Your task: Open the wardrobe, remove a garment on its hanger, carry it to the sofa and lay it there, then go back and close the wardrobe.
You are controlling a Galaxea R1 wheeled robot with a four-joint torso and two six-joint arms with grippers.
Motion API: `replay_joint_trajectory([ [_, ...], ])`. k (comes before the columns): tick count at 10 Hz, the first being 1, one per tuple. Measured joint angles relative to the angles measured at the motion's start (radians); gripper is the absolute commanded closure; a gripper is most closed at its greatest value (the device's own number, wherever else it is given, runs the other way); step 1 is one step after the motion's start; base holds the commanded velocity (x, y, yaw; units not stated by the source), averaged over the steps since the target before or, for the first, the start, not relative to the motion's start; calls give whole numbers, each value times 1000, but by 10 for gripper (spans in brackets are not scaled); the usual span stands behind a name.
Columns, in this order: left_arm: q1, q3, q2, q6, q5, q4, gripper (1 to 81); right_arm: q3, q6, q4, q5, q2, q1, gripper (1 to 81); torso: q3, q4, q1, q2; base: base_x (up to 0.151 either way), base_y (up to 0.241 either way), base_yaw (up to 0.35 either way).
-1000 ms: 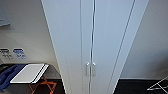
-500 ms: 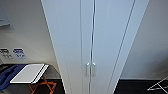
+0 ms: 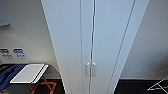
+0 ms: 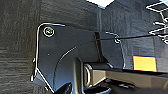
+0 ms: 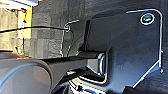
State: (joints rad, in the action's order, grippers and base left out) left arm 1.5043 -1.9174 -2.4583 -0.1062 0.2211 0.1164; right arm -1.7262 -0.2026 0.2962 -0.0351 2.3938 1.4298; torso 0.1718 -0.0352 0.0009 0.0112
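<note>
The wardrobe (image 3: 100,42) rises straight ahead in the head view, a tall narrow white cabinet. Both of its full-height doors are shut, and a thin dark seam runs between them. Two small white vertical handles (image 3: 90,69) sit side by side low on the doors. The garment, its hanger and the sofa are hidden from these views. Both wrist views look down at dark grey carpet past the robot's own dark plate and bar.
Left of the wardrobe stands a small chair (image 3: 30,73) with a white seat and orange legs, a blue cloth (image 3: 7,76) beside it. A white wire rack (image 3: 160,86) stands at the lower right. White walls lie on both sides, dark carpet below.
</note>
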Motion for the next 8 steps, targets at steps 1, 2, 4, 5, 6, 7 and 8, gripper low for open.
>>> replay_joint_trajectory([
  [1,-20,65,45,0,-1,0,10,69,0,0,-3,-52,-35,10,0,0,0,0,0,0,0],
  [2,-46,131,95,0,-6,0,10,127,-1,0,-13,-103,-75,10,0,0,0,0,0,0,0],
  [4,-123,263,209,0,-17,0,10,241,-4,0,-21,-173,-168,10,0,0,0,0,0,0,0],
  [5,-177,307,255,-1,-20,0,10,294,-5,0,-27,-195,-225,10,0,0,0,0,0,0,0],
  [6,-236,352,288,-1,-27,0,10,338,-9,0,-30,-221,-281,10,0,0,1,0,0,0,0],
  [7,-295,406,318,-3,-47,0,10,390,-23,1,-36,-262,-354,10,1,0,1,-1,0,0,0],
  [8,-352,453,345,-3,-68,0,10,426,-33,1,-41,-289,-406,10,1,0,1,-1,0,0,0],
])
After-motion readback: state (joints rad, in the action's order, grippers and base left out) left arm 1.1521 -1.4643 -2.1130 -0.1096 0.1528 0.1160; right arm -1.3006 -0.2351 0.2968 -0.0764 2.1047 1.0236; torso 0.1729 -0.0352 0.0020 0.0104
